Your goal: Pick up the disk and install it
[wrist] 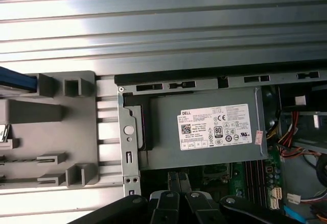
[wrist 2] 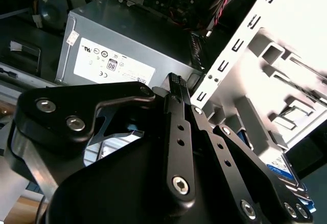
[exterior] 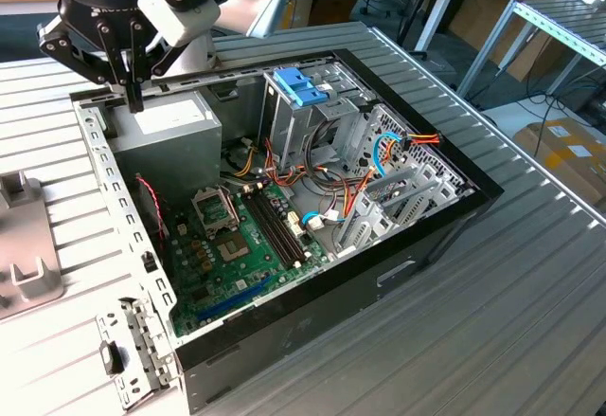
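Exterior view: claw (exterior: 133, 94) hung over the power supply (exterior: 175, 122), jaws together, gripping nothing. Second wrist view: disk (wrist 2: 284, 167) lay apart from the claw. First wrist view: disk's blue edge sat in a grey holder (wrist: 76, 132) on the desk (wrist: 163, 30).

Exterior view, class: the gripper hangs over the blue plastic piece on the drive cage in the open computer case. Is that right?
Not quite. The exterior view shows the gripper hanging over the grey power supply, in the open computer case.
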Controlling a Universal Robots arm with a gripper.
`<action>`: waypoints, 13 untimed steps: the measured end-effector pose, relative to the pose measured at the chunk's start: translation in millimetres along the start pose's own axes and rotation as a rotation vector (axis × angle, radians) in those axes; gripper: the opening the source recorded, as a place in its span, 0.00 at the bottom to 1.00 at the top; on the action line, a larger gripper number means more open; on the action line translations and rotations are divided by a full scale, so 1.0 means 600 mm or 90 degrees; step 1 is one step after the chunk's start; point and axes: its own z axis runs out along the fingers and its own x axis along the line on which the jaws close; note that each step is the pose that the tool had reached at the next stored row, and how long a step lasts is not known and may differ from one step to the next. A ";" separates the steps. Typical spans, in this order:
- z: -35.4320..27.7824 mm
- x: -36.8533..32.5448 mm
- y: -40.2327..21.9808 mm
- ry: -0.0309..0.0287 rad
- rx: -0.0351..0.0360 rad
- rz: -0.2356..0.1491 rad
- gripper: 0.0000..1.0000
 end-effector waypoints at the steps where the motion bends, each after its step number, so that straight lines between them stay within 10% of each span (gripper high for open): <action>1: 0.000 0.001 0.000 0.0000 0.0000 0.000 0.11; 13: 0.000 0.012 -0.001 0.0000 0.0000 0.000 0.11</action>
